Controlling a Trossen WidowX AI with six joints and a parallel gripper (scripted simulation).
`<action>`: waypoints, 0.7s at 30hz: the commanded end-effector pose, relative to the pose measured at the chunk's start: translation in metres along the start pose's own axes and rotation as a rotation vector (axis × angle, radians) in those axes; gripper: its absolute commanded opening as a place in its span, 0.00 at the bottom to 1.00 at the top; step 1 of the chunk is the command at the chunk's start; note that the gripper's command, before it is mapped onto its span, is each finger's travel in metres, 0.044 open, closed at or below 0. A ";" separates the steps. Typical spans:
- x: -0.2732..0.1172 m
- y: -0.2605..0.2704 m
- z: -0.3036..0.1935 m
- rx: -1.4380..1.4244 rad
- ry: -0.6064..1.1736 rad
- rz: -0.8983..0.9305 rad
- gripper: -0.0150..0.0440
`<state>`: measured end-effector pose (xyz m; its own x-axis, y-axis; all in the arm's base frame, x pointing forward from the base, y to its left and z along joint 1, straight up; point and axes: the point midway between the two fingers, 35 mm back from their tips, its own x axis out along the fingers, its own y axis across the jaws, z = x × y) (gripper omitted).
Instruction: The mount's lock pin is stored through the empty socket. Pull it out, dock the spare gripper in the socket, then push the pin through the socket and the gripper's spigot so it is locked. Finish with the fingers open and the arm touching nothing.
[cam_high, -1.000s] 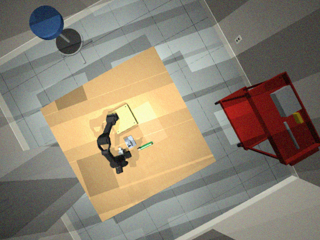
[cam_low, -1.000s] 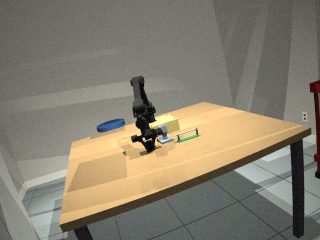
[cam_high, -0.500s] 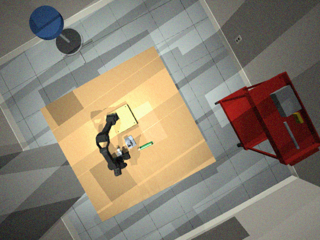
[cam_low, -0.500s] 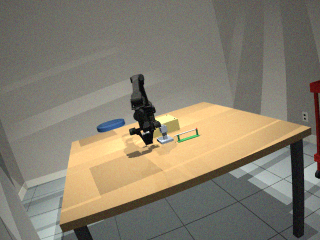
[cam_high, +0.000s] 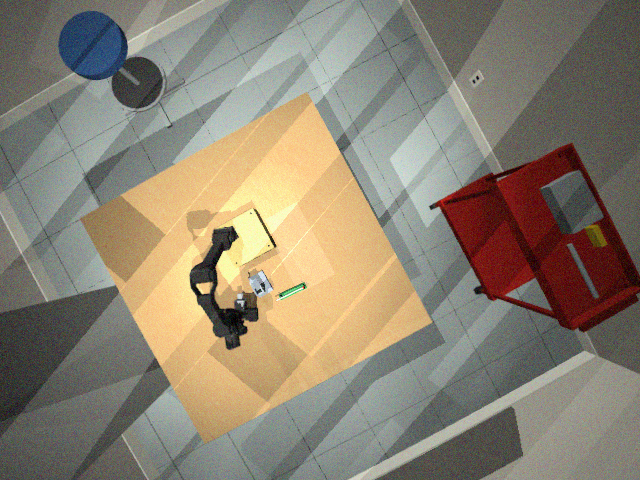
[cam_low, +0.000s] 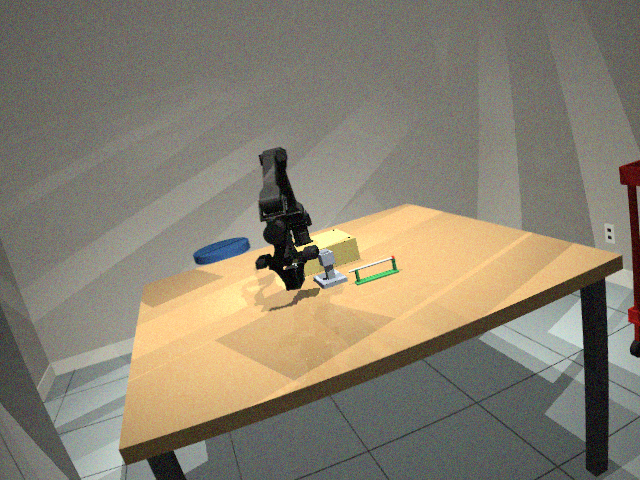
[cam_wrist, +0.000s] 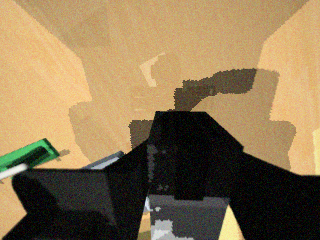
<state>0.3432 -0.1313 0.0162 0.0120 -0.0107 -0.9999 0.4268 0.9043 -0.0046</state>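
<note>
My gripper (cam_high: 246, 305) (cam_low: 293, 279) (cam_wrist: 180, 141) is shut on the spare gripper (cam_high: 240, 298) (cam_low: 294, 284) (cam_wrist: 190, 215), a black block with a grey-white part, low over the table. Whether it touches the table is unclear. The grey-blue mount (cam_high: 256, 280) (cam_low: 330, 280) (cam_wrist: 106, 161) stands close beside it with its socket on a post; no pin shows in it. The lock pin (cam_low: 373, 265) (cam_wrist: 11, 172), a thin white rod with a red end, lies across the two posts of the green rack (cam_high: 299, 286) (cam_low: 377, 276) (cam_wrist: 45, 146).
A yellow box (cam_high: 253, 237) (cam_low: 341, 245) sits on the wooden table (cam_high: 351, 289) (cam_low: 439, 289) behind the mount. Off the table are a blue stool (cam_high: 93, 45) (cam_low: 222, 250) and a red cart (cam_high: 485, 248) (cam_low: 633, 232).
</note>
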 end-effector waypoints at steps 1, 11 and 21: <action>-0.004 -0.004 -0.002 0.099 -0.011 0.001 0.25; -0.005 -0.013 -0.011 0.370 -0.011 0.002 0.25; -0.006 -0.022 -0.020 0.642 -0.011 0.002 0.25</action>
<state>0.3185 -0.1404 0.0183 0.0109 -0.0111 -0.9999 0.8468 0.5319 0.0034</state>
